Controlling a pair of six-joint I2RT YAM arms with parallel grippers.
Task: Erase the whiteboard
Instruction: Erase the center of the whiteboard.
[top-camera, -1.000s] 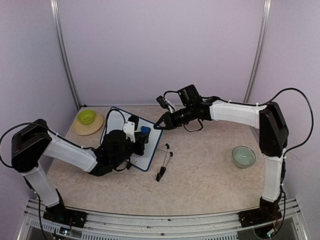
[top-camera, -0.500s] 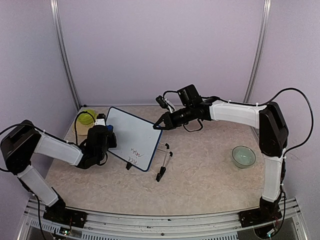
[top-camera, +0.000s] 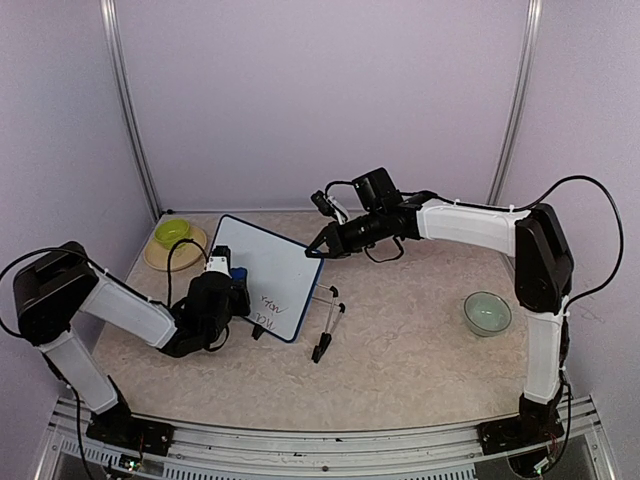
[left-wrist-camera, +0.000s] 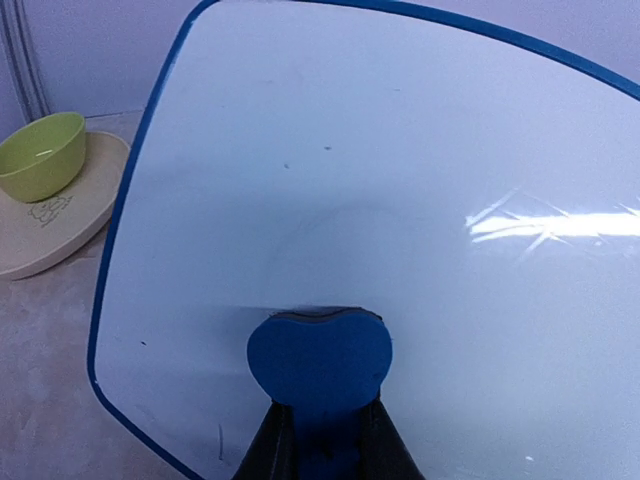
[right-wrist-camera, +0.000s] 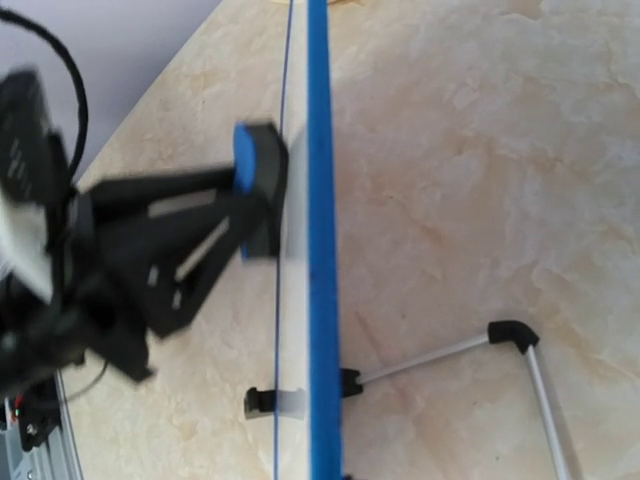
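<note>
**A:** Left wrist view: the left gripper (left-wrist-camera: 322, 445) is pinching the blue eraser (left-wrist-camera: 320, 365) in a narrow hold, and the eraser is apparently touching the whiteboard (left-wrist-camera: 400, 180). The face is reading blank from here.

**B:** Where is the board sitting?

**A:** It is leaning on its fold-out legs (top-camera: 330, 325) toward the far-left corner of the surface (top-camera: 420, 360). Its long axis is running from far left to near right.

**B:** What is the next stroke depending on?

**A:** Marker writing (top-camera: 268, 305) is showing at the board's near-right end. From the eraser it is lying along that long axis, toward the near edge, so I am judging the wipe should head that way. The left arm is nearer.

**B:** And the right gripper (top-camera: 322, 250)?

**A:** It is meeting the board's upper right corner. I cannot tell whether it is clamping the frame.
</note>
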